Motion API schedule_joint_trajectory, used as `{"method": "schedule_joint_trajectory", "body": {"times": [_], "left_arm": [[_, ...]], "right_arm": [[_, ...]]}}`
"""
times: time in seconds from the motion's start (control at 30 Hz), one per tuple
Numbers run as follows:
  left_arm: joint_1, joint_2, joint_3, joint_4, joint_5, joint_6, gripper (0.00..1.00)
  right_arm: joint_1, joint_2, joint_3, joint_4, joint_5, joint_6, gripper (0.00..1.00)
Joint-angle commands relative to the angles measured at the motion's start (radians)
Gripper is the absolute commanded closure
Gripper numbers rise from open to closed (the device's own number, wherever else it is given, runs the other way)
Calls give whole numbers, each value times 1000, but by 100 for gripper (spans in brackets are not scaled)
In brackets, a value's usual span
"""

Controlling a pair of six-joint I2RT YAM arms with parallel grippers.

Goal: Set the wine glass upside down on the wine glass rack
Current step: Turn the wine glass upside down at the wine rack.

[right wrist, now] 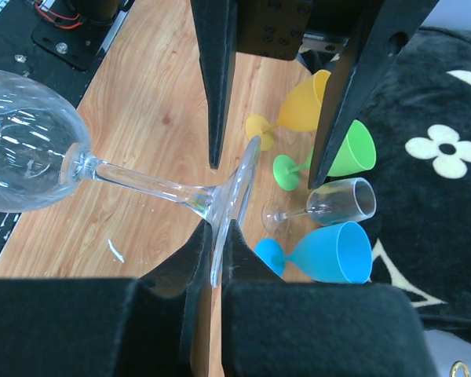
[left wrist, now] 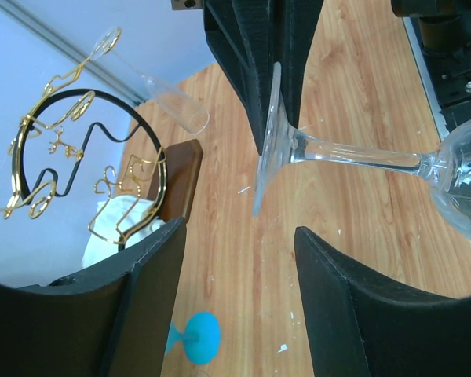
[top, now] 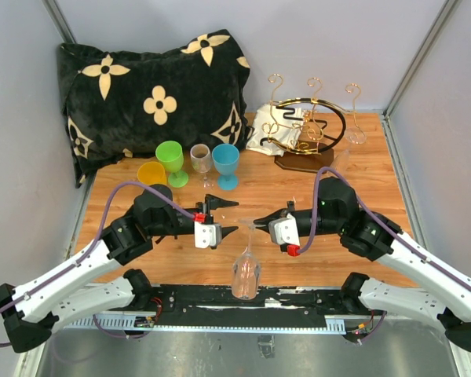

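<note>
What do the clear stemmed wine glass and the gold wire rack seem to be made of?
Clear stemmed wine glass: probably glass, perhaps clear plastic; transparent, with sharp highlights. Gold wire rack: probably metal, polished; thin shiny curls. Its dark base looks wooden.

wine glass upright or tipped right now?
Tipped: the wine glass lies sideways in the air, its foot pinched edge-on by the right end effector.

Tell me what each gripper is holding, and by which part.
The right gripper is shut on the wine glass, pinching the edge of its foot. The left gripper is open, its fingertips short of that foot, holding nothing.
</note>
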State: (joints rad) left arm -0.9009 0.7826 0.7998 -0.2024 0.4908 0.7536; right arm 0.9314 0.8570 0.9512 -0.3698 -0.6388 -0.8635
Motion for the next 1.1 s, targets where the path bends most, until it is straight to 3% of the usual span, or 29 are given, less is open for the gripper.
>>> {"method": "schedule_joint_trajectory", "body": {"times": [0.0, 0.17, 0.47, 0.9, 1.07], "left_arm": [[-6, 14, 32, 35, 19, 33, 39], [-7, 34, 48, 46, 45, 30, 44], [-18, 53, 65, 46, 111, 51, 66], [-23, 69, 59, 36, 135, 91, 78], [-23, 73, 61, 32, 128, 101, 92]], "right_arm": [[-2, -16, 11, 85, -47, 18, 99], [-1, -4, 12, 95, -47, 21, 99], [-1, 33, 35, 72, -66, 12, 99], [-1, 60, 36, 90, -77, 4, 98], [-2, 59, 37, 89, -74, 1, 97]]}}
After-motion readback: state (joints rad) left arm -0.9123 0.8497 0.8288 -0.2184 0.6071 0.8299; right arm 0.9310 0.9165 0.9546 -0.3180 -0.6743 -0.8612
